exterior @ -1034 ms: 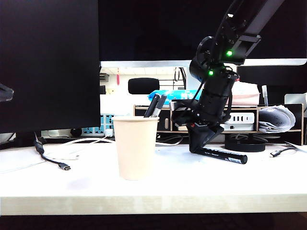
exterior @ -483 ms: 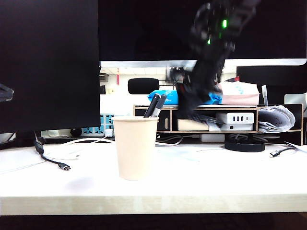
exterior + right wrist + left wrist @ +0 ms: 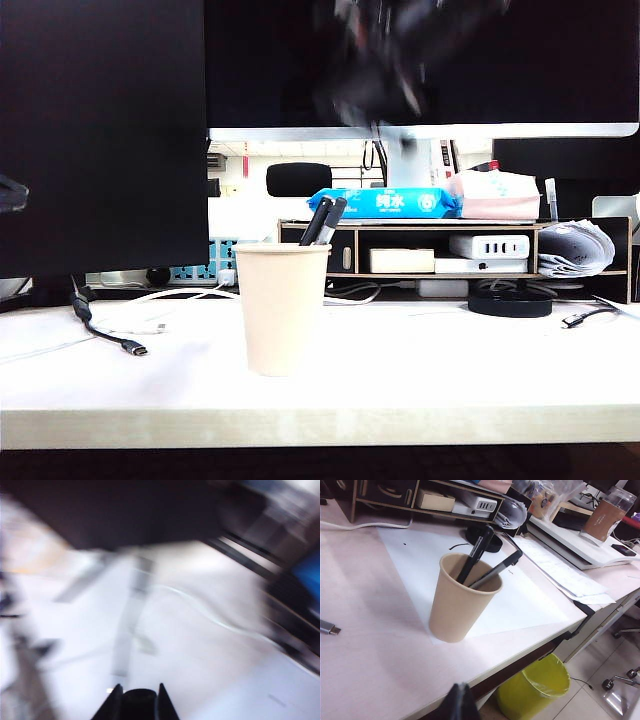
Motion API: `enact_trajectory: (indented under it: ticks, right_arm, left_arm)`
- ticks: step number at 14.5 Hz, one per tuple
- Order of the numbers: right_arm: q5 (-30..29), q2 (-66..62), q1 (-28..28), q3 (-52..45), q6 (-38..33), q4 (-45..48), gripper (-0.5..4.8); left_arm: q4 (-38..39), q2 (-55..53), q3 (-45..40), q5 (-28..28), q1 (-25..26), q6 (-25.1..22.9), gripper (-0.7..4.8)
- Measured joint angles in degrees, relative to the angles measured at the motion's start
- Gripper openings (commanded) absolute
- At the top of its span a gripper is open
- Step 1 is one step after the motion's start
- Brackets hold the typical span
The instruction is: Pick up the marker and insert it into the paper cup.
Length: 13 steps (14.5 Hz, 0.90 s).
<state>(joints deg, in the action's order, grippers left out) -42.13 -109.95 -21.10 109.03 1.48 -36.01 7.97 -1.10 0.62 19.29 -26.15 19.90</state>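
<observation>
The paper cup (image 3: 283, 305) stands upright on the white table with two slim dark pens (image 3: 322, 220) leaning in it; the left wrist view shows the cup (image 3: 460, 605) too. My right gripper (image 3: 385, 60) is a dark motion blur high above the cup, slightly to its right. In the right wrist view the right gripper (image 3: 139, 687) is shut on the marker (image 3: 139, 702), whose round black end fills the gap between the jaws. My left gripper (image 3: 461, 702) hangs shut and empty at the table's front edge, well short of the cup.
A shelf (image 3: 455, 250) with a blue wipes pack (image 3: 385, 202) and a power strip runs behind the cup. A USB cable (image 3: 110, 335) lies at the left. Dark monitors fill the back. A yellow bin (image 3: 535, 685) sits on the floor below the table edge.
My right gripper has lifted the marker off the table at the right and swung up and to the left, ending blurred above the cup. The left arm and the cup stayed put.
</observation>
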Motion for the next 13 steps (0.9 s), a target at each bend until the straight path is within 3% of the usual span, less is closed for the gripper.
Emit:
enact_trajectory:
  ticks: [2, 6, 8, 12, 13]
  right_arm:
    - [-6.64, 2.97, -1.18, 0.11, -0.04, 1.9, 0.39]
    - [-14.34, 3.48, -5.88, 0.22, -0.17, 4.87, 0.39]
    - [-15.15, 3.63, -9.97, -0.11, -0.15, 5.22, 0.4]
    - [-14.91, 9.11, -12.87, -6.34, -0.13, 5.97, 0.39]
    - [-11.3, 22.84, -12.57, -19.65, -0.37, 6.99, 0.39]
  left_arm:
    - [0.0, 0.0, 0.0, 0.0, 0.0, 0.0, -0.05]
    - [0.0, -0.02, 0.0, 0.0, 0.0, 0.0, -0.05]
    - [0.0, 0.0, 0.0, 0.0, 0.0, 0.0, -0.05]
    - [0.0, -0.02, 0.0, 0.0, 0.0, 0.0, -0.05]
    - [0.0, 0.0, 0.0, 0.0, 0.0, 0.0, -0.05]
